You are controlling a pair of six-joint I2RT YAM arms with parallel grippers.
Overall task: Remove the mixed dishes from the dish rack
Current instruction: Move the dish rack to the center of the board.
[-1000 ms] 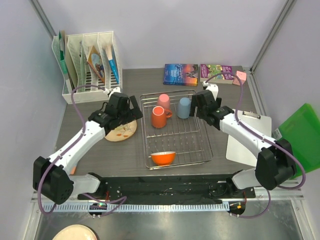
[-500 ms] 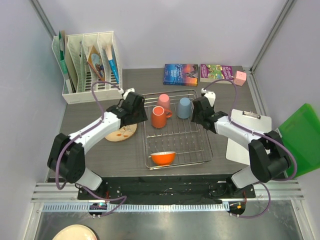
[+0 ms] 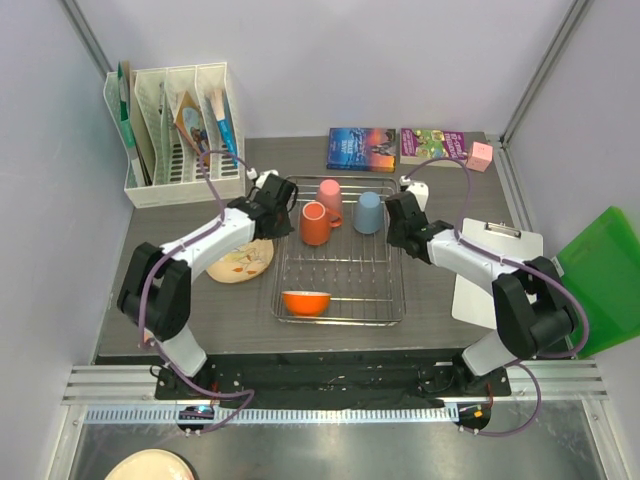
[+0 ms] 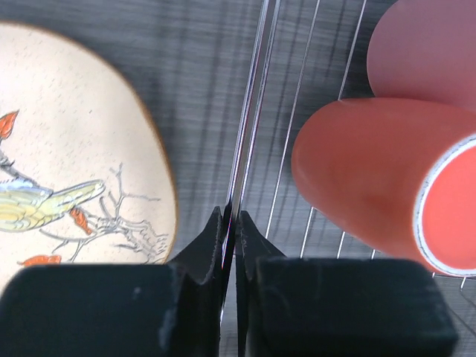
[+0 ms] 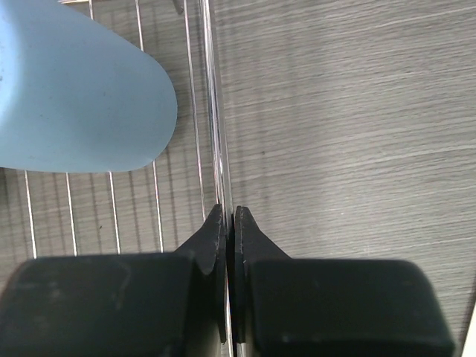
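The dish rack [image 3: 340, 265], a silver wire basket, lies mid-table. It holds an orange mug [image 3: 317, 223], a pink cup [image 3: 330, 190], a light blue cup [image 3: 368, 212] and, at the near end, an orange bowl [image 3: 305, 301]. My left gripper [image 3: 283, 205] is shut on the rack's left rim wire [image 4: 249, 111], my right gripper [image 3: 395, 215] on its right rim wire [image 5: 216, 111]. In the left wrist view the mug [image 4: 364, 178] and pink cup [image 4: 424, 52] lie right of the gripper [image 4: 232, 216]. The floral plate [image 3: 243, 262] sits on the table left of the rack. The blue cup [image 5: 74, 97] shows left of the right gripper [image 5: 227, 212].
A white file organiser [image 3: 180, 120] stands at the back left. Two books [image 3: 362, 148] [image 3: 435, 145] and a pink block [image 3: 482, 152] lie along the back. A clipboard [image 3: 495, 275] and a green board [image 3: 605, 270] are at the right.
Both grippers closed onto the rack's side rims. The rack's near end shifted left and slightly back, and the orange bowl moved with it.
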